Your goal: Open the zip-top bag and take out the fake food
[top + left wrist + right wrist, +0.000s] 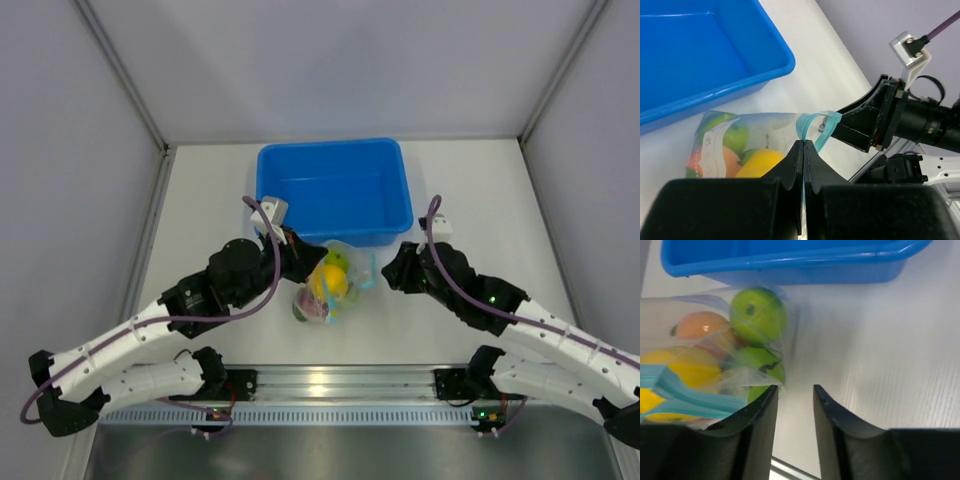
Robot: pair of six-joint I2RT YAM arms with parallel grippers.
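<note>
The zip-top bag (330, 283) lies on the table just in front of the blue tub, with its teal zipper strip (812, 125) curled up in a loop. Inside is the fake food: a lime green fruit (758, 315), a peach-orange one (700, 325) and a yellow one (680, 370); the others are partly hidden. My left gripper (804, 143) is shut on the zipper strip at the bag's left side (308, 262). My right gripper (795, 388) is open and empty just right of the bag (388, 270), with its left finger near the bag's corner.
The blue tub (335, 190) stands empty directly behind the bag and shows in both wrist views (705, 55) (790, 260). White table (470, 200) lies to the right of it. The metal rail (340, 380) runs along the near edge.
</note>
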